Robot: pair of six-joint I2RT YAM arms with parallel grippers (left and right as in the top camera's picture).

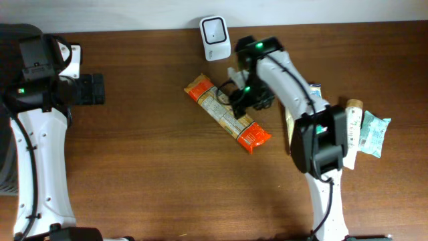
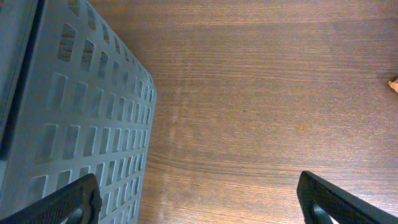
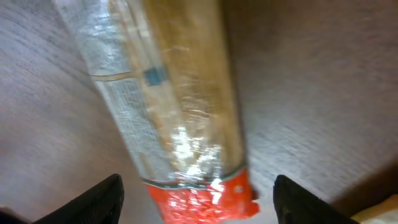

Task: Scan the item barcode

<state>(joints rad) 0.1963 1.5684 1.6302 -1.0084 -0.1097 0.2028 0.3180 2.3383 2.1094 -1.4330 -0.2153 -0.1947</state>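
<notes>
The right claw [image 3: 198,200] stood wide and empty over the pasta packet [image 3: 165,93], which lay flat between its fingers; scanning appeared pending, requiring a grasp and presentation to the scanner [image 1: 215,29] beyond.

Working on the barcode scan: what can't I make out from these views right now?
Barcode on the pasta packet: right wrist view is blurred, print unreadable; overhead it is too small and the right arm covers the packet's middle.
Goods beside the teal packet: partly under the right arm, overhead.
Scanner: its window is too small to read, overhead.
Basket: cut off by the left wrist frame's edges; inside hidden by its wall.
</notes>
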